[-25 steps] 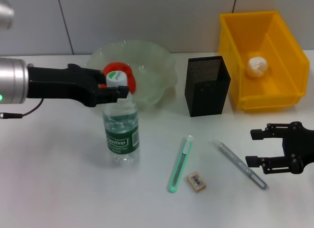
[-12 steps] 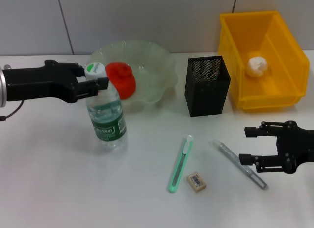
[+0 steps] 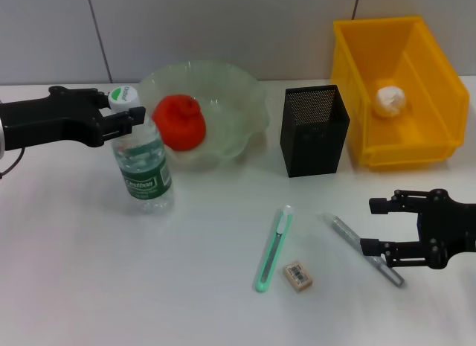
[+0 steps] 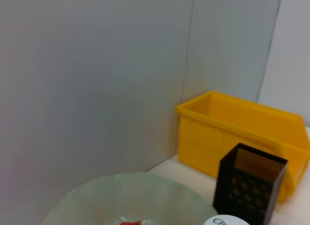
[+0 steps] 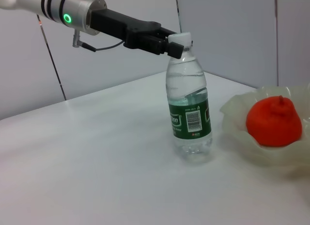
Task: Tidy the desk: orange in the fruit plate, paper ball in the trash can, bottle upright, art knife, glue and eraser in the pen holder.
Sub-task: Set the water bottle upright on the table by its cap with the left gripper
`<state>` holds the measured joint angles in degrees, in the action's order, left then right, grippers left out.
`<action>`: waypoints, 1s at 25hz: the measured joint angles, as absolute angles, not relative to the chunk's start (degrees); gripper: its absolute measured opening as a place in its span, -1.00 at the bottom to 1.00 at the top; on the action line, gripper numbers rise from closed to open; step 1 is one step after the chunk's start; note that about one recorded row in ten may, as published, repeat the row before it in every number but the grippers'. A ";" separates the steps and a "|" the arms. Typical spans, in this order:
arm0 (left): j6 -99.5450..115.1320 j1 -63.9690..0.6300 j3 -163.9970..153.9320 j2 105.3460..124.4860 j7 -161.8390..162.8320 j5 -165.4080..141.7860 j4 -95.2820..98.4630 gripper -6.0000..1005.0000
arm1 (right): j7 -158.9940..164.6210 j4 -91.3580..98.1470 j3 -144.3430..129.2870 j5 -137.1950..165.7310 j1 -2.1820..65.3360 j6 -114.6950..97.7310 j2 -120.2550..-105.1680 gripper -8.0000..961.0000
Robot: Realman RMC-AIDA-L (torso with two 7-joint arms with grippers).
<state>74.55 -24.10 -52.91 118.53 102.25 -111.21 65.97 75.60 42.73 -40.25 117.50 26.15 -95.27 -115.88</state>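
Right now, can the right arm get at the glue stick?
Probably yes. The right gripper hangs open beside the glue, its lower finger over the stick's middle. Nothing lies between them; the eraser and art knife sit apart.
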 joint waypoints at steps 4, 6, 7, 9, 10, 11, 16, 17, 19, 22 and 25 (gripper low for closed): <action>72.48 -24.08 -52.92 118.49 101.36 -111.19 64.88 -0.11 | 75.58 42.73 -40.25 117.50 26.05 -95.31 -115.91 0.58; 72.03 -24.08 -52.91 118.49 101.25 -111.18 64.57 -0.11 | 75.58 42.73 -40.25 117.50 26.04 -95.32 -115.92 0.58; 71.79 -24.08 -52.91 118.48 101.21 -111.18 64.39 -0.11 | 75.58 42.72 -40.25 117.50 26.03 -95.34 -115.92 0.58; 71.34 -24.12 -52.92 118.47 101.17 -111.18 64.10 -0.11 | 75.58 42.71 -40.25 117.50 26.02 -95.35 -115.93 0.58; 71.12 -24.18 -52.97 118.46 101.09 -111.21 63.97 -0.11 | 75.58 42.71 -40.25 117.50 26.02 -95.36 -115.93 0.58; 71.01 -24.23 -53.03 118.44 101.02 -111.26 63.85 -0.11 | 75.58 42.71 -40.25 117.50 26.01 -95.36 -115.92 0.58; 70.34 -24.54 -53.41 118.38 100.50 -111.56 63.46 -0.11 | 75.59 42.71 -40.25 117.50 26.19 -95.33 -115.93 0.58; 70.34 -24.54 -53.41 118.38 100.50 -111.56 63.46 -0.11 | 75.61 42.71 -40.25 117.50 26.23 -95.32 -115.93 0.58; 69.79 -24.56 -53.70 118.38 100.39 -111.62 63.39 -0.11 | 75.71 42.71 -40.25 117.51 26.30 -95.31 -115.93 0.58; 69.69 -24.57 -53.70 118.38 100.38 -111.63 63.37 -0.10 | 75.89 42.71 -40.25 117.51 26.40 -95.28 -115.93 0.58; 69.55 -24.68 -53.71 118.33 100.16 -111.66 63.36 -0.06 | 75.96 42.71 -40.25 117.51 26.50 -95.27 -115.90 0.58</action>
<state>69.55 -24.68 -53.71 118.33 100.16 -111.66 63.36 75.96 42.71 -40.25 117.51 26.50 -95.27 -115.90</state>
